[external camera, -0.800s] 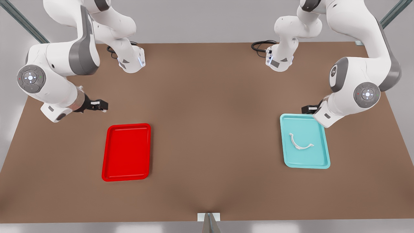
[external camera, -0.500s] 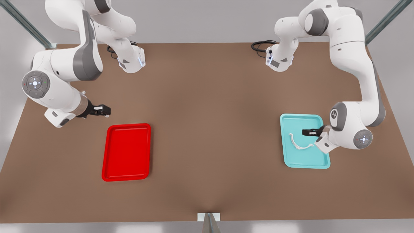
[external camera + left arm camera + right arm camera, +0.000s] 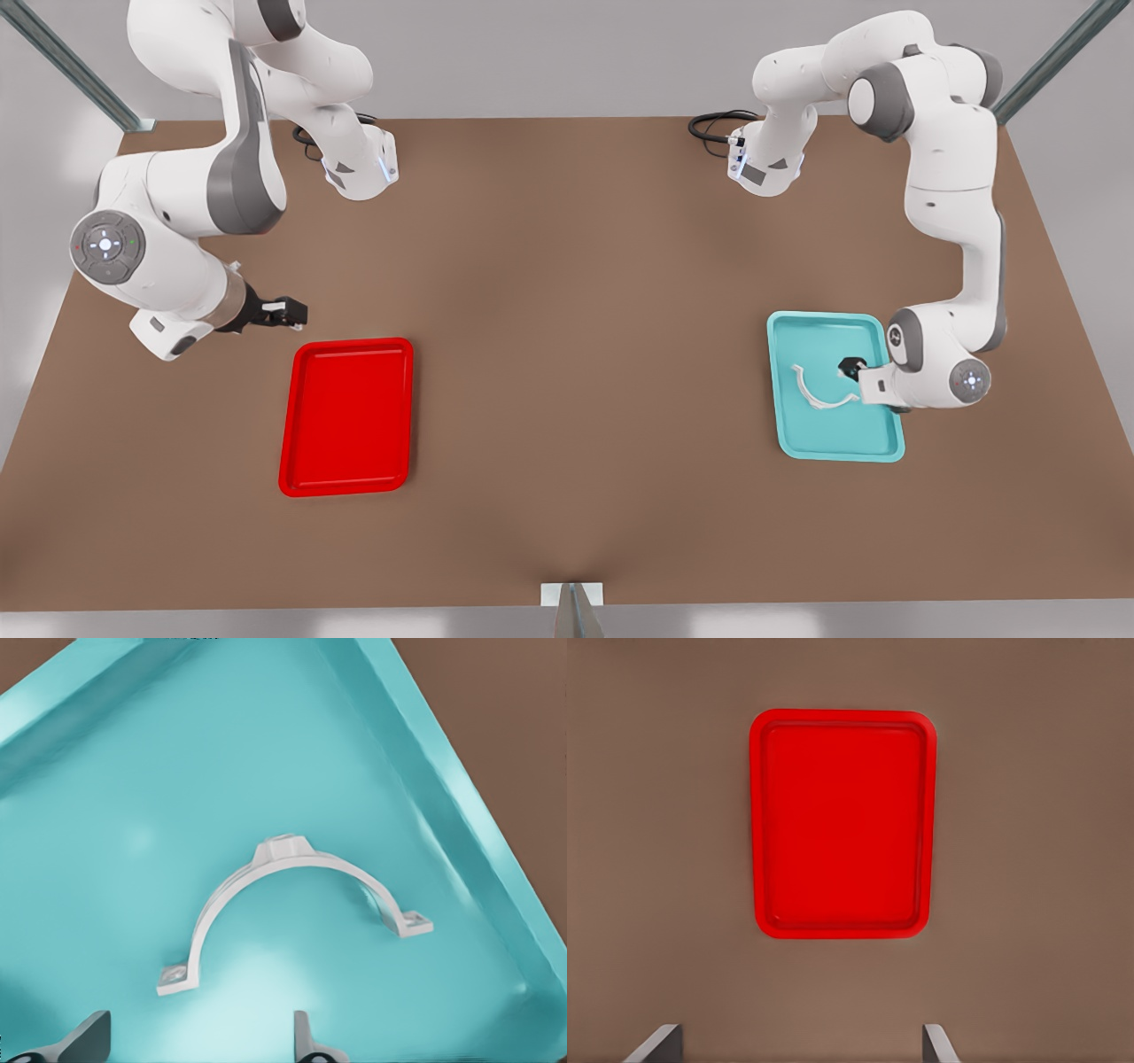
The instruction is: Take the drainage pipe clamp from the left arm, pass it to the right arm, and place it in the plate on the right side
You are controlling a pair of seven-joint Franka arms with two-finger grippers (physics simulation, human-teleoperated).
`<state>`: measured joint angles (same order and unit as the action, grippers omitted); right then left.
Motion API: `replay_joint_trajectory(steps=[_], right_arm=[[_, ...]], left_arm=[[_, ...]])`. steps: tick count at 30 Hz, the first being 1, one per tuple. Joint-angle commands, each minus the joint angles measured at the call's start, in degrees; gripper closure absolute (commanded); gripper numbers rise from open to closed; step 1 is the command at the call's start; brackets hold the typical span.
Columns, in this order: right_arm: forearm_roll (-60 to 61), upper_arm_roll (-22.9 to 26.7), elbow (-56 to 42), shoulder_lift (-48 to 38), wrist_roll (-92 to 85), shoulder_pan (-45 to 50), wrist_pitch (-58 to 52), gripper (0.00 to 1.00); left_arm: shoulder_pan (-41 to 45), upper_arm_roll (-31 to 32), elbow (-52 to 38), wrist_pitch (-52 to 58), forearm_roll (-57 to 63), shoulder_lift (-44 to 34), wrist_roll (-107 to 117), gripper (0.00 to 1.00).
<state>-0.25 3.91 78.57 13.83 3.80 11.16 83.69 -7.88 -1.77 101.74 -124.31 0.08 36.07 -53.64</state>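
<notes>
The white C-shaped drainage pipe clamp (image 3: 811, 399) lies flat in the cyan tray (image 3: 842, 439) at the front view's right. My left gripper (image 3: 849, 368) hangs low over that tray, just beside the clamp and apart from it. In the left wrist view the clamp (image 3: 288, 853) lies on the cyan tray (image 3: 133, 771) just ahead of the open left gripper (image 3: 197, 1041), with nothing between its fingers. The red plate (image 3: 347, 416) lies at the front view's left. My right gripper (image 3: 288, 312) hovers just behind its far left corner, open. The right wrist view looks down on the plate (image 3: 842, 824) past the right gripper (image 3: 799, 1043).
Both trays rest on a brown table (image 3: 567, 354). Black cables (image 3: 716, 124) coil by the arm bases at the back. A small metal bracket (image 3: 571, 594) sits at the table's near edge. Open tabletop separates the two trays.
My left arm has swung down and toward the viewer, bringing its gripper from the cyan tray's far edge to just beside the clamp. The right gripper drifted slightly toward the red plate.
</notes>
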Motion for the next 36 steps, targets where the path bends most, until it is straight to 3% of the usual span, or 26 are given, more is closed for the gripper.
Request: replay_joint_trajectory(steps=[1, 7, 14, 26, 29, 32, 36], right_arm=[[0.0, 0.0, 0.3, 0.0, -0.5, 0.0, 0.5, 0.00], [-0.1, 0.1, 1.1, -0.1, -0.9, -0.3, 0.9, 0.00], [-0.2, 0.1, 1.5, -0.2, -1.0, -0.6, 1.1, 0.00], [-0.2, 0.1, 1.9, -0.3, -1.1, -0.7, 1.1, 0.00], [-0.2, 0.1, 1.9, -0.3, -1.1, -0.7, 1.1, 0.00], [-0.2, 0.1, 2.2, -0.4, -1.1, -0.7, 1.2, 0.00], [-0.2, 0.1, 2.2, -0.4, -1.1, -0.7, 1.2, 0.00]], left_arm=[[0.3, 0.0, 0.5, -5.2, 1.2, -0.1, -46.5, 0.00], [1.6, 1.4, 1.4, -4.1, 1.2, -0.6, -46.1, 0.00], [0.1, 1.4, 2.0, -8.9, 0.9, 2.3, -42.4, 0.00], [-0.2, 1.4, 8.1, -20.9, -0.4, -0.7, -42.3, 0.00], [-0.2, 1.4, 8.1, -20.0, -0.5, -0.6, -40.0, 0.39], [-0.2, 1.3, 7.9, -17.7, -0.5, -0.6, -38.9, 0.48], [-0.1, 1.3, 7.8, -16.4, -0.4, -1.1, -37.9, 0.50]])
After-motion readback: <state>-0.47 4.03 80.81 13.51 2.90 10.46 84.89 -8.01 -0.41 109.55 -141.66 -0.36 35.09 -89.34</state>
